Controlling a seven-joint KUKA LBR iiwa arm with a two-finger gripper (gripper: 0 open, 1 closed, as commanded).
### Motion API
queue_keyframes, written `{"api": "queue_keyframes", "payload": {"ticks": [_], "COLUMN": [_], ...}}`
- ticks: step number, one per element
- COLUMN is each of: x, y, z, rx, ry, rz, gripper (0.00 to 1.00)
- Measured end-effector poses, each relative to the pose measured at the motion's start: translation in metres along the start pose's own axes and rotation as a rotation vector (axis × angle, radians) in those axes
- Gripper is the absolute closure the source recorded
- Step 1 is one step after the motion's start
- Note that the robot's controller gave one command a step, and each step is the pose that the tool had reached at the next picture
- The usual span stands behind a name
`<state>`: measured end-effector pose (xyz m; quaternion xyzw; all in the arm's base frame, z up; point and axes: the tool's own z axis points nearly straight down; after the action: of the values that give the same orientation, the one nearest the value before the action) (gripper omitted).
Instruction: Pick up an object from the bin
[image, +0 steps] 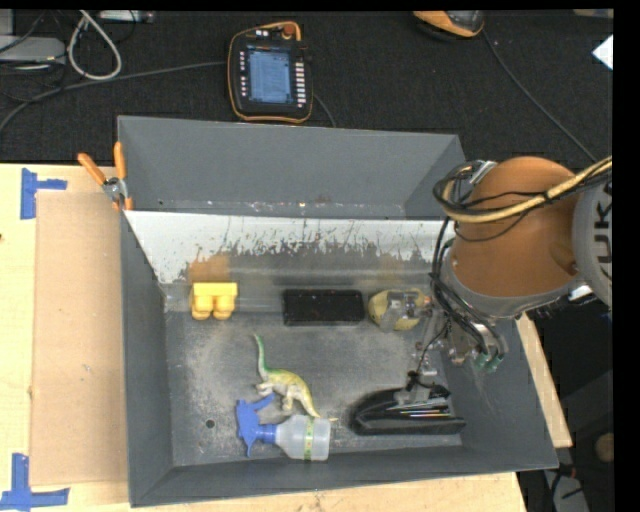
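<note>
My gripper (424, 372) hangs below the orange wrist cover in the bin's right part, reaching down to the top of a black, elongated, stapler-like tool (405, 413) that lies flat by the front wall. Its tip sits right over the tool's upper edge, and I cannot see whether they touch. Just left of the gripper and further back lies a small yellowish, partly clear object (392, 308). A flat black rectangular block (322, 306) rests beside that one.
A green and yellow toy dinosaur (282, 383) and a clear spray bottle with a blue trigger (285, 433) lie at the front centre-left. A yellow toy brick (214, 299) sits at the back left. The arm and cover overhang the bin's right wall.
</note>
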<state>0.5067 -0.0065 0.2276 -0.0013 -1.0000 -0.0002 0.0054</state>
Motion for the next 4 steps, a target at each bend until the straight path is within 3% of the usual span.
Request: {"api": "queue_keyframes", "payload": {"ticks": [1, 2, 3, 4], "x": [-0.001, 0.011, 0.026, 0.000], "y": [0.000, -0.054, -0.072, -0.097], "z": [-0.004, 0.108, 0.073, 0.119], "rx": [0.000, 0.001, 0.001, -0.002], "ry": [-0.009, -0.007, -0.014, 0.001], "rz": [0.000, -0.226, -0.347, -0.228], "gripper": [0.00, 0.00, 0.00, 0.00]}}
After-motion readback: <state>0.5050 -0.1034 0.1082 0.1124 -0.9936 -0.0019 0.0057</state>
